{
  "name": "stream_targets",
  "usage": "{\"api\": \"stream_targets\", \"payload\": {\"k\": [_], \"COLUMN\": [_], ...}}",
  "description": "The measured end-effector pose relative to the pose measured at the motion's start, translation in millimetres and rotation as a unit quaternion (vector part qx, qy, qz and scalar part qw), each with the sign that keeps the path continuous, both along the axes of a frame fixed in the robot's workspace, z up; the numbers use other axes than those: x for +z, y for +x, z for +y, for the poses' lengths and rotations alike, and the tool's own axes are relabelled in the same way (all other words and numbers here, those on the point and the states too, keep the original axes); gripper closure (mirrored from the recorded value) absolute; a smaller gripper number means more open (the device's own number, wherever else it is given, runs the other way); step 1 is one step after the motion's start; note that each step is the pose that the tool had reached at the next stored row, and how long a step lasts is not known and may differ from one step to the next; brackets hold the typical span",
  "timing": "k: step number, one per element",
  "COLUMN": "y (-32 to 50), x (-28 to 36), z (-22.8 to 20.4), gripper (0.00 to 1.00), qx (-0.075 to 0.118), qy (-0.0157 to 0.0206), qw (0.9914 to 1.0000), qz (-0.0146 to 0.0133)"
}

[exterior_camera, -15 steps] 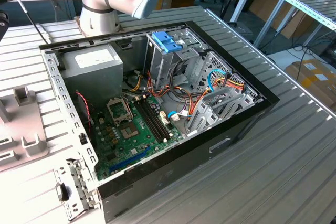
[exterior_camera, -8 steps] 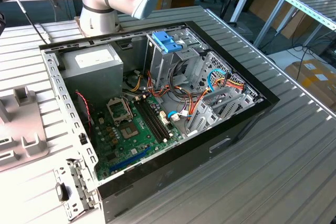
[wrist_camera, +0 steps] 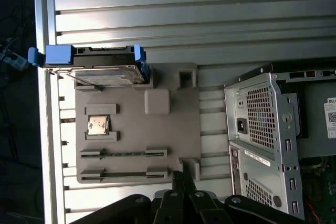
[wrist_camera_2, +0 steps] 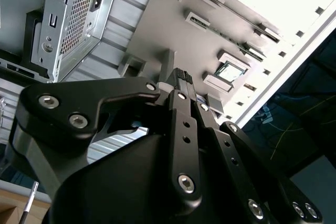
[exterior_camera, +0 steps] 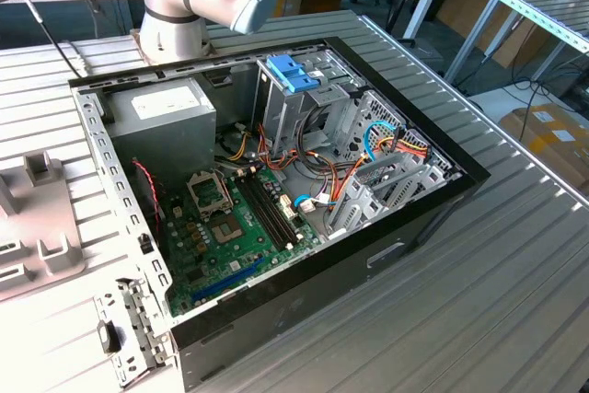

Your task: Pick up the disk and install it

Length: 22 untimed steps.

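Observation:
The disk is a dark flat drive with bright blue side rails and a blue end tab. It rests on edge in a slot at one end of the grey parts tray. My gripper hovers above the opposite edge of that tray, well apart from the disk. Its black fingertips are pressed together with nothing between them, so it is shut. The open computer case lies on the ribbed metal table, with the arm's base behind it.
A small square chip sits in a tray pocket, with two long slotted holders beside it. The case's perforated rear panel stands close to the tray. A tall metal cage topped by a light blue latch rises inside the case. The tray is at the exterior view's left.

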<state>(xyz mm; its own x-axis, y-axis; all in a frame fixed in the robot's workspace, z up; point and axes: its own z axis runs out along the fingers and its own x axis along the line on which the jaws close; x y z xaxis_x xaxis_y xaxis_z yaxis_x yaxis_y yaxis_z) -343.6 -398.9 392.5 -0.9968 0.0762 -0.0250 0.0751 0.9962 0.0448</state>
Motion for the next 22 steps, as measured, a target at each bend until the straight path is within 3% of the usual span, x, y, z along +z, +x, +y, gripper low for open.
{"api": "stream_targets", "payload": {"k": [22], "y": [-16.0], "x": [-0.6], "z": [0.0], "gripper": [0.89], "qx": [0.000], "qy": [0.0000], "qw": [1.00000], "qz": [0.0000]}}
